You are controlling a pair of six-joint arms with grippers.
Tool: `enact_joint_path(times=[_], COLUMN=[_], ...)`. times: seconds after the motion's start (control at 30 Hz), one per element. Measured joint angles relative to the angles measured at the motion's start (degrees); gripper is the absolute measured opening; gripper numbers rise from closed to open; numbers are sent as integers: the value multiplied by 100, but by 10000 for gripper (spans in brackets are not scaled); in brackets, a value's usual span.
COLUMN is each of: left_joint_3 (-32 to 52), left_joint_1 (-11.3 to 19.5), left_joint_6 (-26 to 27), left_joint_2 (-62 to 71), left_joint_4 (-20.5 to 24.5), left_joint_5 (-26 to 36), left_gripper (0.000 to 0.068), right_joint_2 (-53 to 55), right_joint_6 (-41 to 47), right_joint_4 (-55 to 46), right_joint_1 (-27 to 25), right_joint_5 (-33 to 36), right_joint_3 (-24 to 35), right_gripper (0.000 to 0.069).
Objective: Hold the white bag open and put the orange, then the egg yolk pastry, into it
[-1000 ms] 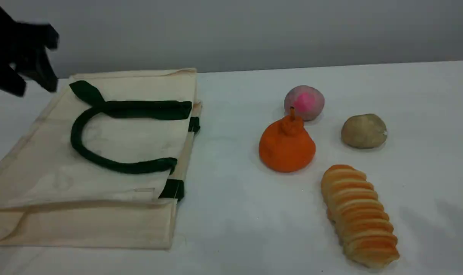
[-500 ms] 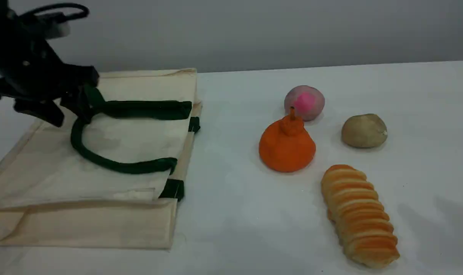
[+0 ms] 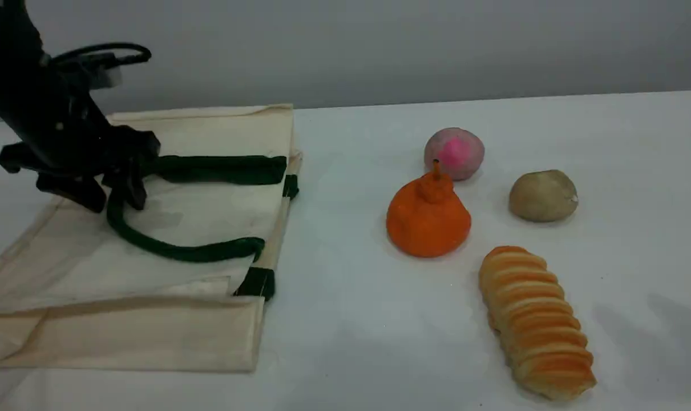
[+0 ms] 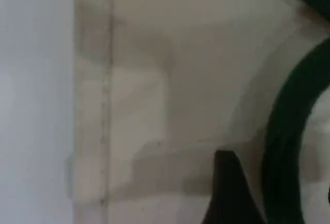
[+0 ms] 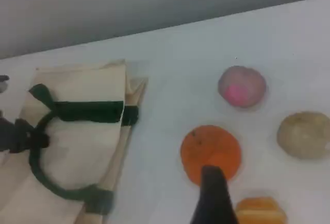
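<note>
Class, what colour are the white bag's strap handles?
Dark green strap handles on the white bag; clearest in the scene view.

- Light is soft and even, coming from above; the white table (image 3: 368, 319) shows no glare.
- Faint shadows pool just beside the orange (image 3: 428, 217) and the ridged bread (image 3: 536, 322); larger grey shadows lie at the near right.
- The scene view is fairly sharp.
- Both wrist views are blurred; the left one shows the white bag (image 4: 154, 90) badly out of focus.
</note>
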Motion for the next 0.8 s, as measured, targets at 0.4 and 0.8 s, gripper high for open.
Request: enact_joint_path(times=[0.4, 0.8], left_joint_3=[-7, -484], left_joint_1=[0, -87], left_joint_6=[0, 193], left_joint_2=[259, -685], left_joint_4=[-64, -326], left_joint_5=[-136, 803], left_gripper=[225, 72], right_joint_2=[0, 0], right_joint_6=[-5, -550], right_joint_4=[0, 673], right_joint_1=[0, 0], right_joint_5=[40, 22], right_joint_3=[0, 0], right_gripper=[456, 456])
